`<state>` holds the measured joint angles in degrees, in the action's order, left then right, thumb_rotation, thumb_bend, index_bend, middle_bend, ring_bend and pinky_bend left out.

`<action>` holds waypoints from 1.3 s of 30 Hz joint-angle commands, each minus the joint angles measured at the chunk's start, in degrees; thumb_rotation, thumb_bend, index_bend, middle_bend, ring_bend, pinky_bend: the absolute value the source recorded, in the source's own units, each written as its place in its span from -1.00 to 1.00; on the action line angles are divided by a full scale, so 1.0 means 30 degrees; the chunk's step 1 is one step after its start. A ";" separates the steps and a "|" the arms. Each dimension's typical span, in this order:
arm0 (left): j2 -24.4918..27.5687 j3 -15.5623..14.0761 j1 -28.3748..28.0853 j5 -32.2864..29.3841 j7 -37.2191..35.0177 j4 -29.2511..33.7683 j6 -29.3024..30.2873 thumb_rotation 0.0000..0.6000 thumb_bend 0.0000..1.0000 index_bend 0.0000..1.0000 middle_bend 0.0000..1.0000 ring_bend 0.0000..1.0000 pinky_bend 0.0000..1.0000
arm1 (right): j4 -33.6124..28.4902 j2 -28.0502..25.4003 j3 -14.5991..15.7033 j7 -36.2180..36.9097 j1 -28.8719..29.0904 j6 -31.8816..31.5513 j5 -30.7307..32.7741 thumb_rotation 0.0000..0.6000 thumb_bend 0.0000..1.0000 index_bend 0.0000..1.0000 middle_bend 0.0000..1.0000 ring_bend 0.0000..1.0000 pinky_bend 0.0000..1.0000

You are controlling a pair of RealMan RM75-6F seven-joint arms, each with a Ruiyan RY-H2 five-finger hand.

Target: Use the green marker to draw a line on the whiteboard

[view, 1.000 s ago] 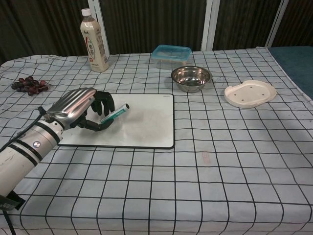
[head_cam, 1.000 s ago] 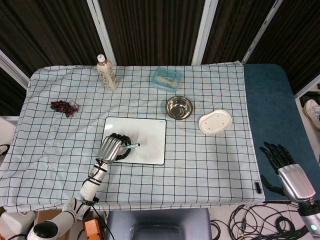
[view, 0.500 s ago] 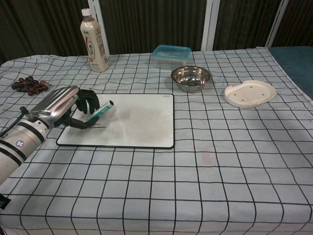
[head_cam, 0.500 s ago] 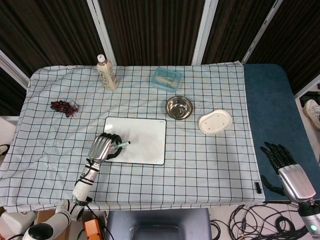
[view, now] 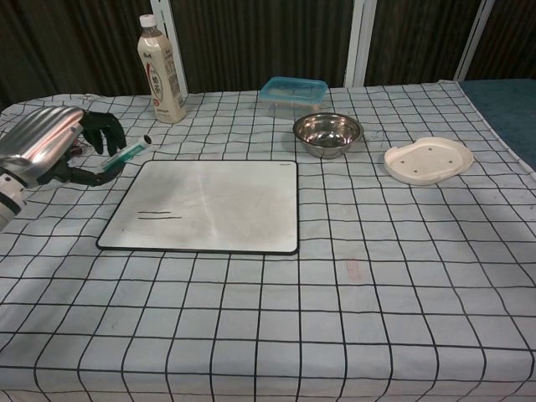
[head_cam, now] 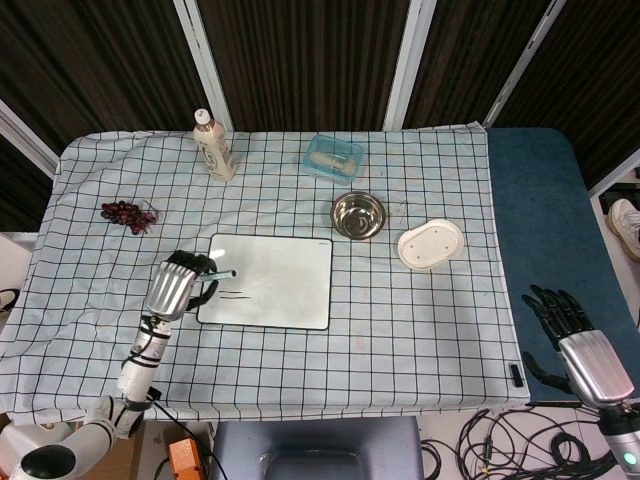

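Note:
The whiteboard [head_cam: 270, 282] [view: 218, 203] lies flat in the middle of the checked cloth, with two short dark lines near its left edge. My left hand [head_cam: 173, 288] [view: 50, 146] is raised to the left of the board and grips the green marker [head_cam: 221, 275] [view: 127, 154], whose end points toward the board. My right hand [head_cam: 580, 345] hangs open off the table's right side, over the blue surface, far from the board.
A bottle [head_cam: 214, 146] [view: 161, 74] stands at the back left and grapes [head_cam: 127, 213] lie at the far left. Behind the board are a blue lidded box [head_cam: 333, 156] and a steel bowl [head_cam: 358, 214], and to its right is a white plate [head_cam: 431, 245].
My left hand has pulled back to the left and lifted off the whiteboard with the marker, uncovering two short drawn lines. The right hand has not moved.

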<state>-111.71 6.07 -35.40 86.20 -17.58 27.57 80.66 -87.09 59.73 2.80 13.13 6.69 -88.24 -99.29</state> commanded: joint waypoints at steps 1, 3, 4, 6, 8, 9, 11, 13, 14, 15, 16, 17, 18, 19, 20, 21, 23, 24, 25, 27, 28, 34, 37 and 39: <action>0.0706 0.0220 0.0425 -0.0917 0.0290 -0.2027 -0.2546 1.00 0.13 0.52 0.54 0.03 -0.29 | 0.0022 0.0046 -0.0009 -0.0162 -0.0061 -0.0100 -0.0028 1.00 -0.35 -1.00 -1.00 -1.00 -0.96; 0.0745 -0.0112 0.0632 -0.0835 0.0423 -0.3017 -0.3373 1.00 0.12 0.51 0.54 0.01 -0.37 | -0.0023 0.0069 0.0008 -0.0220 -0.0068 -0.0102 -0.0068 1.00 -0.35 -1.00 -1.00 -1.00 -0.96; 0.0732 -0.0269 0.0729 -0.0760 0.0480 -0.3319 -0.3627 1.00 0.12 0.51 0.52 -0.01 -0.43 | -0.0039 0.0066 0.0025 -0.0217 -0.0059 -0.0077 -0.0090 1.00 -0.35 -1.00 -1.00 -1.00 -0.96; 0.0715 -0.0655 0.0890 -0.0535 0.0661 -0.3749 -0.4224 1.00 0.12 0.49 0.48 -0.07 -0.50 | -0.0068 0.0077 0.0034 -0.0273 -0.0037 -0.0014 -0.0099 1.00 -0.35 -1.00 -1.00 -1.00 -0.96; 0.0618 -0.0909 0.0936 -0.0355 0.1168 -0.4110 -0.4510 1.00 0.11 0.46 0.41 -0.12 -0.56 | -0.0109 0.0115 0.0058 -0.0392 0.0005 0.0094 -0.0134 1.00 -0.35 -1.00 -1.00 -1.00 -0.96; 0.0557 -0.1000 0.0933 -0.0290 0.1511 -0.4269 -0.4637 1.00 0.11 0.43 0.35 -0.17 -0.59 | -0.0132 0.0124 0.0081 -0.0435 0.0019 0.0141 -0.0160 1.00 -0.35 -1.00 -1.00 -1.00 -0.96; 0.0487 -0.1149 0.0916 -0.0183 0.1935 -0.4411 -0.4886 1.00 0.06 0.34 0.22 -0.26 -0.64 | -0.0180 0.0124 0.0121 -0.0489 0.0031 0.0197 -0.0200 1.00 -0.35 -1.00 -1.00 -1.00 -0.96; 0.0516 -0.1287 0.0905 -0.0131 0.2160 -0.4374 -0.5472 1.00 0.01 0.21 0.04 -0.40 -0.69 | -0.0191 0.0127 0.0119 -0.0545 0.0006 0.0177 -0.0180 1.00 -0.35 -1.00 -1.00 -1.00 -0.96; 0.0561 -0.1333 0.0900 -0.0110 0.2192 -0.4306 -0.5651 1.00 0.00 0.17 -0.03 -0.45 -0.70 | -0.0193 0.0127 0.0112 -0.0558 -0.0001 0.0167 -0.0167 1.00 -0.35 -1.00 -1.00 -1.00 -0.96; 0.0614 -0.1359 0.0894 -0.0099 0.2193 -0.4221 -0.5754 1.00 -0.01 0.11 -0.13 -0.53 -0.72 | -0.0198 0.0122 0.0111 -0.0551 -0.0006 0.0162 -0.0161 1.00 -0.35 -1.00 -1.00 -1.00 -0.96; 0.0677 -0.1388 0.0894 -0.0081 0.2148 -0.4111 -0.5830 1.00 -0.03 0.06 -0.21 -0.60 -0.73 | -0.0203 0.0115 0.0107 -0.0537 -0.0007 0.0157 -0.0152 1.00 -0.35 -1.00 -1.00 -1.00 -0.96; 0.0748 -0.1419 0.0904 -0.0059 0.2092 -0.3993 -0.5875 1.00 -0.05 0.00 -0.29 -0.66 -0.75 | -0.0202 0.0106 0.0105 -0.0524 -0.0011 0.0155 -0.0142 1.00 -0.36 -1.00 -1.00 -1.00 -0.96; 0.0859 -0.1450 0.0934 -0.0038 0.2026 -0.3822 -0.5891 1.00 -0.07 -0.04 -0.33 -0.69 -0.75 | -0.0198 0.0096 0.0100 -0.0497 -0.0019 0.0144 -0.0126 1.00 -0.35 -1.00 -1.00 -1.00 -0.96; 0.0969 -0.1492 0.0969 -0.0001 0.1936 -0.3641 -0.5859 1.00 -0.09 -0.10 -0.38 -0.74 -0.77 | -0.0196 0.0090 0.0093 -0.0473 -0.0023 0.0132 -0.0115 1.00 -0.36 -1.00 -1.00 -1.00 -0.96; 0.1141 -0.1566 0.1002 0.0063 0.1878 -0.3398 -0.5867 1.00 -0.12 -0.15 -0.42 -0.77 -0.78 | -0.0204 0.0081 0.0081 -0.0446 -0.0033 0.0107 -0.0099 1.00 -0.35 -1.00 -1.00 -1.00 -0.96; 0.1286 -0.1608 0.1035 0.0103 0.1820 -0.3160 -0.5826 1.00 -0.14 -0.17 -0.44 -0.79 -0.79 | -0.0207 0.0078 0.0076 -0.0443 -0.0044 0.0091 -0.0087 1.00 -0.35 -1.00 -1.00 -1.00 -0.96; 0.1600 -0.1646 0.1139 0.0169 0.1746 -0.2625 -0.5501 1.00 -0.18 -0.25 -0.50 -0.84 -0.80 | -0.0214 0.0063 0.0064 -0.0485 -0.0064 0.0076 -0.0054 1.00 -0.35 -1.00 -1.00 -1.00 -0.96; 0.1789 -0.1627 0.1221 0.0179 0.1629 -0.2273 -0.5226 1.00 -0.19 -0.28 -0.52 -0.85 -0.81 | -0.0225 0.0057 0.0065 -0.0490 -0.0074 0.0067 -0.0049 1.00 -0.35 -1.00 -1.00 -1.00 -0.96; 0.2126 -0.1546 0.1386 0.0154 0.1300 -0.1601 -0.4710 1.00 -0.21 -0.34 -0.55 -0.87 -0.82 | -0.0241 0.0052 0.0067 -0.0484 -0.0089 0.0034 -0.0064 1.00 -0.35 -1.00 -1.00 -1.00 -0.96; 0.3127 -0.1366 0.1925 0.0155 0.0582 0.0208 -0.3148 1.00 -0.22 -0.46 -0.62 -0.93 -0.83 | -0.0237 0.0067 0.0034 -0.0528 -0.0136 -0.0061 -0.0037 1.00 -0.35 -1.00 -1.00 -1.00 -0.96; 0.3724 -0.1321 0.2257 0.0182 0.0426 0.1238 -0.2375 1.00 -0.23 -0.55 -0.67 -0.96 -0.84 | -0.0246 0.0071 0.0023 -0.0560 -0.0152 -0.0062 0.0002 1.00 -0.35 -1.00 -1.00 -1.00 -0.96; 1.0309 -0.3087 0.6617 0.0771 0.2339 1.3746 0.2370 1.00 -0.26 -1.00 -1.00 -1.00 -0.90 | -0.0606 -0.0067 -0.0235 -0.1346 -0.0323 0.0394 0.1161 1.00 -0.35 -1.00 -1.00 -1.00 -0.96; 1.1969 -0.4095 0.7570 0.1543 0.3367 1.6555 0.3408 1.00 -0.26 -1.00 -1.00 -1.00 -0.95 | -0.0812 -0.0064 -0.0409 -0.1755 -0.0365 0.0499 0.1604 1.00 -0.35 -1.00 -1.00 -1.00 -0.96; 1.2576 -0.4476 0.8010 0.1825 0.4341 1.7577 0.3859 1.00 -0.26 -1.00 -1.00 -1.00 -0.98 | -0.0905 -0.0068 -0.0514 -0.1912 -0.0396 0.0498 0.1817 1.00 -0.35 -1.00 -1.00 -1.00 -0.96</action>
<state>-85.41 -2.29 -19.36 88.61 -10.97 64.86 83.48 -89.53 59.55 1.54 7.76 5.61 -86.84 -94.25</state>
